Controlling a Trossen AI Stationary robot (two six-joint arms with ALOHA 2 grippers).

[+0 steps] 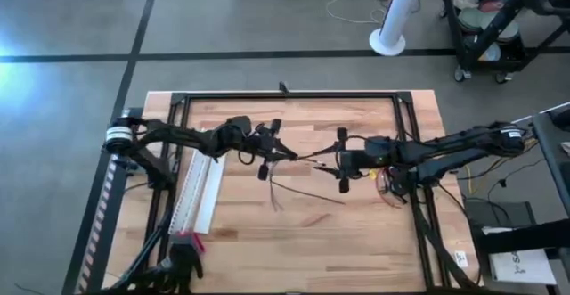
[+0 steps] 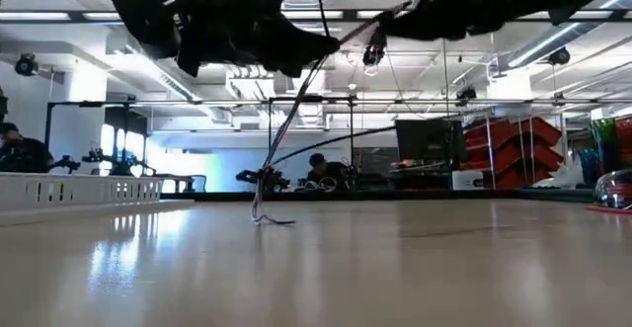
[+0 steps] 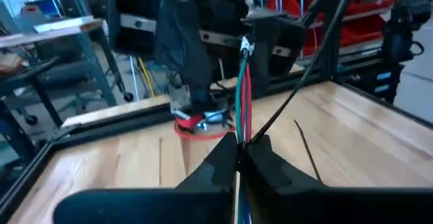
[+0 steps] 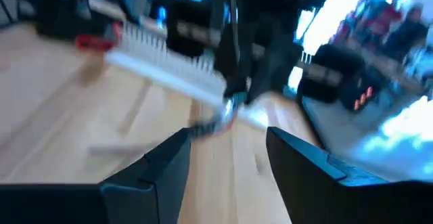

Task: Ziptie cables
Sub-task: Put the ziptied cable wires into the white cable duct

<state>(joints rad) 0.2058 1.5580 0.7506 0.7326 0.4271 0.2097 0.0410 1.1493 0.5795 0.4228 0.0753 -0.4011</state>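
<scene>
Wooden tabletop (image 1: 356,233), dark frame around it, open floor beyond. Nearest my left jaws: the cables (image 3: 243,92), pinched between my closed left gripper (image 3: 238,158), so I hold the bundle raised above mid-table. Its long axis runs left to right toward my right gripper (image 1: 343,163), which faces it from just beside with fingers spread apart and, as far as I can see, gripping nothing. Loose dark ends hang down to the wood (image 2: 262,213). White toothed strip (image 1: 200,192) lies well to the left. My judgement: right arm is nearer the free end; clear room on all sides.
</scene>
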